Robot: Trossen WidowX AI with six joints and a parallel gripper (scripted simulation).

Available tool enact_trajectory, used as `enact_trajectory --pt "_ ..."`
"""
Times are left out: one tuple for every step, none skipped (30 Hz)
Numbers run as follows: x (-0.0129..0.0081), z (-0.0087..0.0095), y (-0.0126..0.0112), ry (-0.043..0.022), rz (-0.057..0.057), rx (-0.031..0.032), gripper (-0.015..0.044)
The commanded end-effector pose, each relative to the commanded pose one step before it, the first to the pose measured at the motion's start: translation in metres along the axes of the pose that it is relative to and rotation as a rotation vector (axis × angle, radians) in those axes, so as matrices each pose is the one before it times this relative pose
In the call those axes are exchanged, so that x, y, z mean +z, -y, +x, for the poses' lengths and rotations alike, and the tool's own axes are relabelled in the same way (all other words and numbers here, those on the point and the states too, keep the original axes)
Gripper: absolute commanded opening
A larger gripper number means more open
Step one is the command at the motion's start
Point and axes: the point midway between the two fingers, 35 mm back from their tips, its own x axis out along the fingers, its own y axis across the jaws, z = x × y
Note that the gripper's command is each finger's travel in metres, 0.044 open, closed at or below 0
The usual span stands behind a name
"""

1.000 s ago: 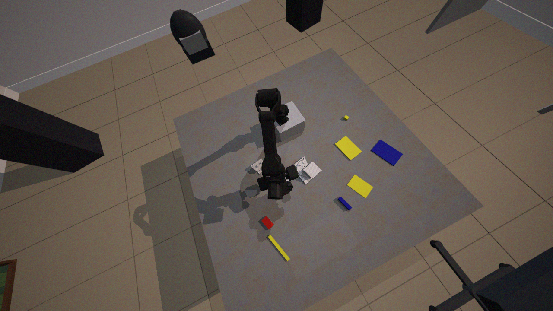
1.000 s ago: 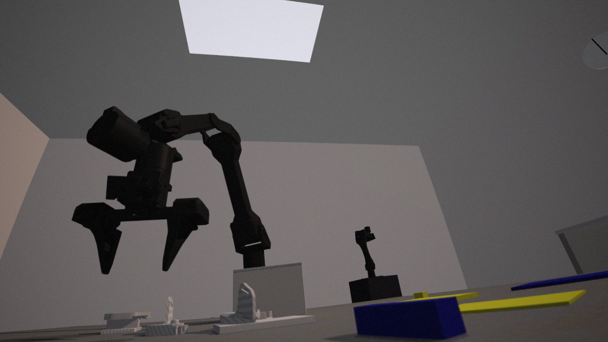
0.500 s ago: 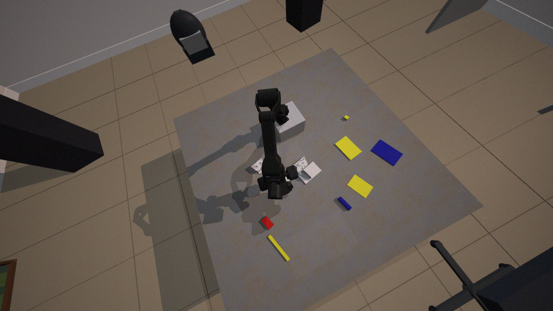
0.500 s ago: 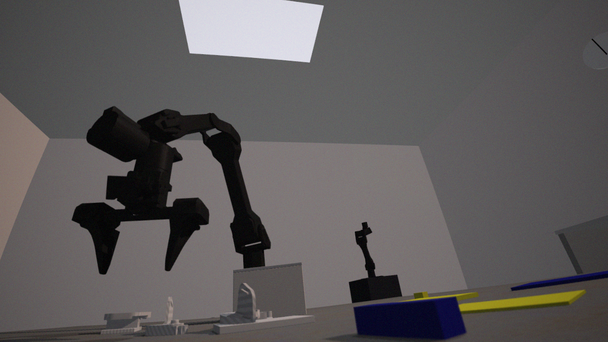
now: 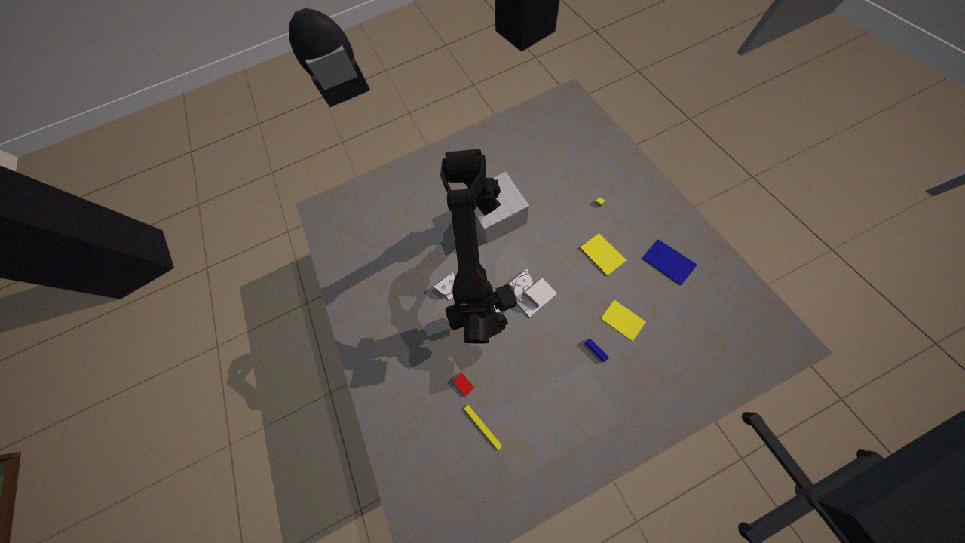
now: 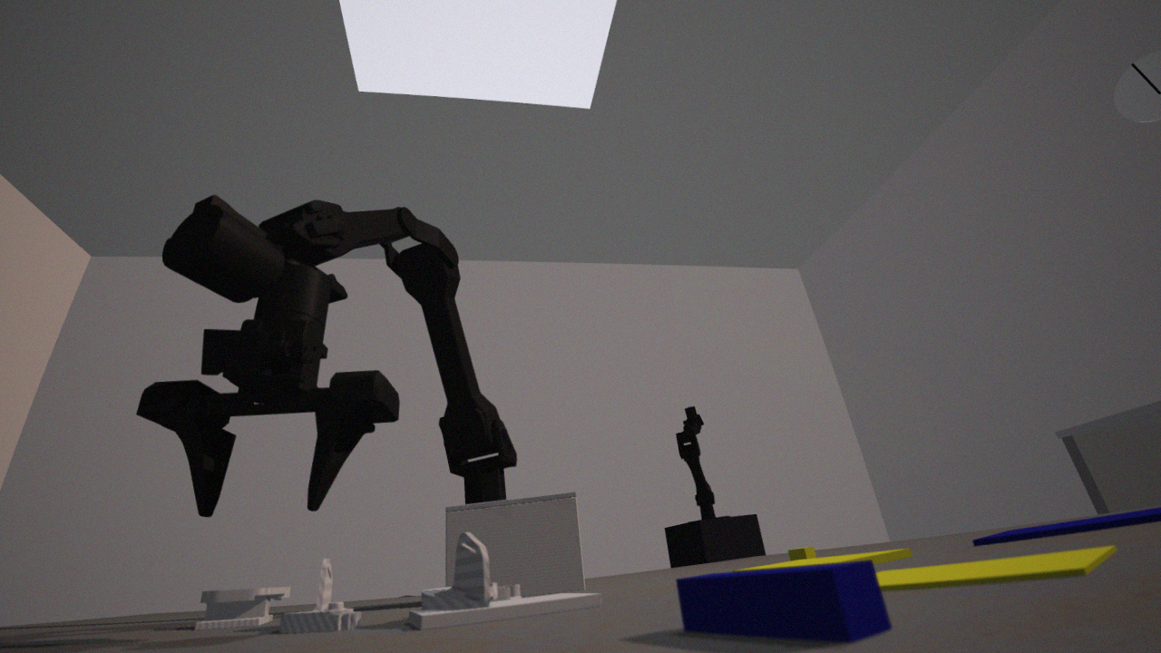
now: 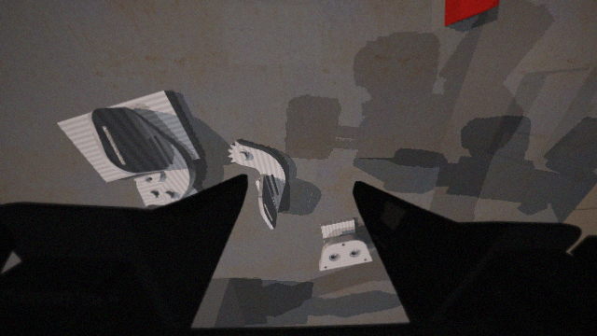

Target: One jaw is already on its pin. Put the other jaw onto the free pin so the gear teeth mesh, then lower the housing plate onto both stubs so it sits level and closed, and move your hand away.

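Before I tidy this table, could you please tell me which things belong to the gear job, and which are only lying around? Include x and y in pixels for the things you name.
For the job:
- loose jaw (image 6: 326,589) (image 7: 268,163)
- base with the fitted jaw (image 5: 531,295) (image 6: 519,607) (image 7: 81,140)
- housing plate (image 5: 444,285) (image 6: 239,605) (image 7: 346,254)

Only lying around:
- red block (image 5: 463,384) (image 7: 471,10)
- yellow bar (image 5: 482,427)
- two yellow plates, one here (image 5: 603,254)
- small yellow cube (image 5: 599,200) (image 6: 801,553)
- blue plate (image 5: 669,262) (image 6: 1071,526)
- blue block (image 5: 596,349) (image 6: 771,600)

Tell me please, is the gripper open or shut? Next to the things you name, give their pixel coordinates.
Open: the gripper's (image 6: 259,512) (image 7: 300,182) fingertips stand wide apart, with nothing held between them.
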Motion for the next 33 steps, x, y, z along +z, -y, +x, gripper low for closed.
enact_trajectory --pt "0.00003 -0.00007 0.00001 0.0002 0.0 -0.00005 0.0282" --pt "0.0 0.0 0.0 0.0 0.0 0.0 0.0256" --pt "0.0 0.0 0.0 0.0 0.0 0.0 0.023" --pt "0.0 0.0 0.0 0.0 0.0 0.0 0.0204" --pt "0.0 0.0 0.0 0.0 0.0 0.0 0.0177" --pt "0.0 0.0 0.0 0.0 0.0 0.0 0.0151" --pt "0.0 0.0 0.0 0.0 0.0 0.0 0.0125" --pt "0.0 0.0 0.0 0.0 0.0 0.0 0.0099" --pt "0.0 0.0 0.0 0.0 0.0 0.0 0.0072" --pt "0.0 0.0 0.0 0.0 0.0 0.0 0.0046" --pt "0.0 0.0 0.0 0.0 0.0 0.0 0.002" --pt "0.0 0.0 0.0 0.0 0.0 0.0 0.0" --pt "0.0 0.0 0.0 0.0 0.0 0.0 0.0" --pt "0.0 0.0 0.0 0.0 0.0 0.0 0.0" --pt "0.0 0.0 0.0 0.0 0.0 0.0 0.0" --pt "0.0 0.0 0.0 0.0 0.0 0.0 0.0" --pt "0.0 0.0 0.0 0.0 0.0 0.0 0.0" --pt "0.0 0.0 0.0 0.0 0.0 0.0 0.0" --pt "0.0 0.0 0.0 0.0 0.0 0.0 0.0" --pt "0.0 0.0 0.0 0.0 0.0 0.0 0.0" --pt "0.0 0.0 0.0 0.0 0.0 0.0 0.0" --pt "0.0 0.0 0.0 0.0 0.0 0.0 0.0" --pt "0.0 0.0 0.0 0.0 0.0 0.0 0.0" --pt "0.0 0.0 0.0 0.0 0.0 0.0 0.0" --pt "0.0 0.0 0.0 0.0 0.0 0.0 0.0" --pt "0.0 0.0 0.0 0.0 0.0 0.0 0.0" --pt "0.0 0.0 0.0 0.0 0.0 0.0 0.0" --pt "-0.00003 0.00008 -0.00004 -0.00022 0.0001 0.00027 0.0026" --pt "-0.00006 -0.00002 -0.00003 0.0 0.0038 0.0 0.0053" --pt "-0.00019 -0.00007 -0.0001 0.0 0.0115 0.00001 0.0079" --pt "-0.00031 -0.00012 -0.00017 0.00001 0.0192 0.00002 0.0105" --pt "-0.00038 -0.00014 -0.00019 0.00001 0.0231 0.00002 0.0131" --pt "-0.00038 -0.00014 -0.00018 0.00001 0.0231 0.00002 0.0157"
